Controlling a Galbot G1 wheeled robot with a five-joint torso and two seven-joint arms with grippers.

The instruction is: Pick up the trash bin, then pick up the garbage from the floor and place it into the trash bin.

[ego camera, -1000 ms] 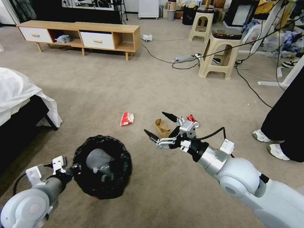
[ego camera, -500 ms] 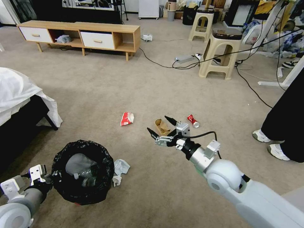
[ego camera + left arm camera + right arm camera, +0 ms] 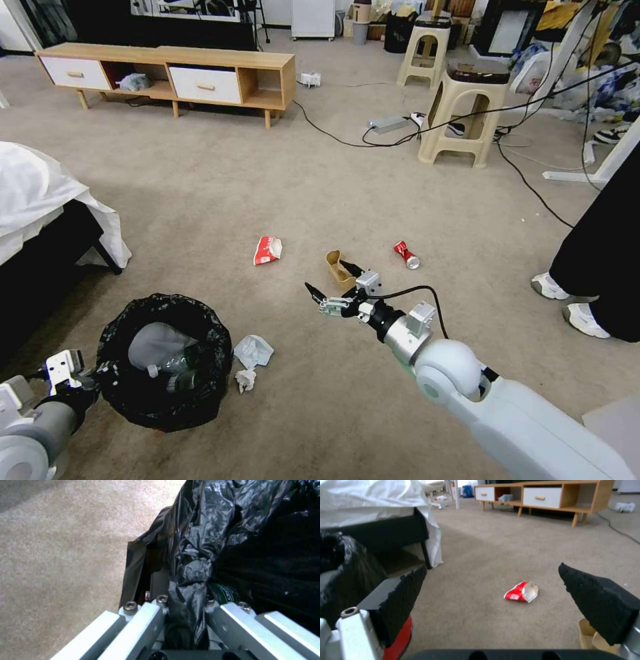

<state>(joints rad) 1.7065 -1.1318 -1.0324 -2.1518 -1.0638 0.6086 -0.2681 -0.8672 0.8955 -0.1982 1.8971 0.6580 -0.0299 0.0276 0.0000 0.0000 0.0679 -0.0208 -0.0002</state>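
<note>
From the head view, the trash bin [image 3: 163, 360] sits low at the near left on the beige carpet [image 3: 220, 187], its black liner folded over the rim, with a clear bottle and pale scraps inside; the left tool [image 3: 100, 380] is at its near-left rim. White tissues [image 3: 252, 353] lie just right of the bin. Farther out, the red-white snack wrapper [image 3: 268, 249], the crumpled brown paper box [image 3: 339, 267] and the crushed red can [image 3: 405, 255] are spread apart on the floor. The right tool [image 3: 332, 283] hovers with fingers spread, one tip close to the box. All this litter looks light and crushable; the box should yield to a pinch on its upstanding edge, and the can may roll. A bed with a white sheet [image 3: 47, 200] stands left, a wooden TV console [image 3: 167, 73] far, and plastic stools [image 3: 460, 113] and cables far right. In the left wrist view, the left tool [image 3: 186, 600] pinches a bunch of the glossy, slippery liner at the bin [image 3: 253, 542] rim. In the right wrist view, the black foam fingertips [image 3: 596, 602] stand wide apart over the carpet, with the wrapper [image 3: 521, 595] beyond them.
</note>
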